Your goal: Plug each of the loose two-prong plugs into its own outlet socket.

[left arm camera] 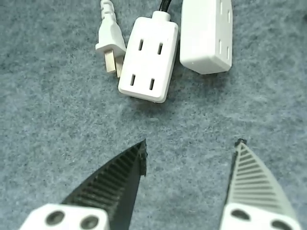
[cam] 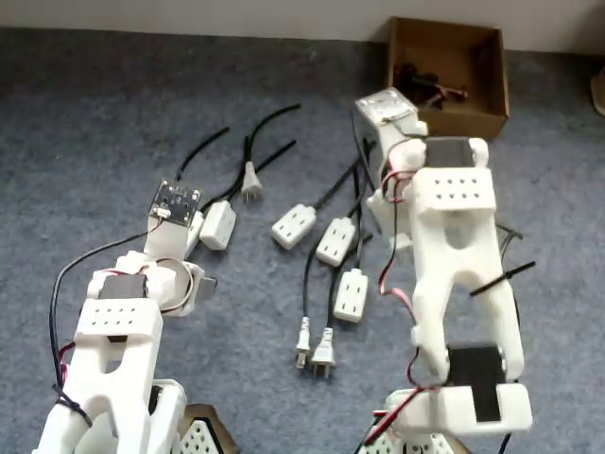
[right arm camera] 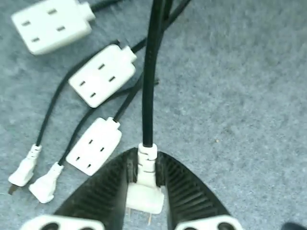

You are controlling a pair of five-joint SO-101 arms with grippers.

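My right gripper (right arm camera: 144, 165) is shut on a white two-prong plug (right arm camera: 143, 194) whose black cord (right arm camera: 151, 72) runs away over the carpet. Beyond it lie three white outlet blocks (right arm camera: 50, 24) (right arm camera: 100, 75) (right arm camera: 93, 145) and two loose plugs (right arm camera: 24, 170) (right arm camera: 46, 184). My left gripper (left arm camera: 192, 143) is open just above the carpet, a short way from an outlet block (left arm camera: 147, 60) with a loose plug (left arm camera: 111, 45) beside it and a second block (left arm camera: 207, 33). The high view has the outlet blocks (cam: 336, 240) between the arms and two plugs (cam: 314, 348) near the front.
A cardboard box (cam: 444, 66) with dark parts inside stands at the back right. Black cords (cam: 269, 151) trail over the grey carpet at the back. My right arm (cam: 458, 255) covers the right side, my left arm (cam: 123, 322) the front left.
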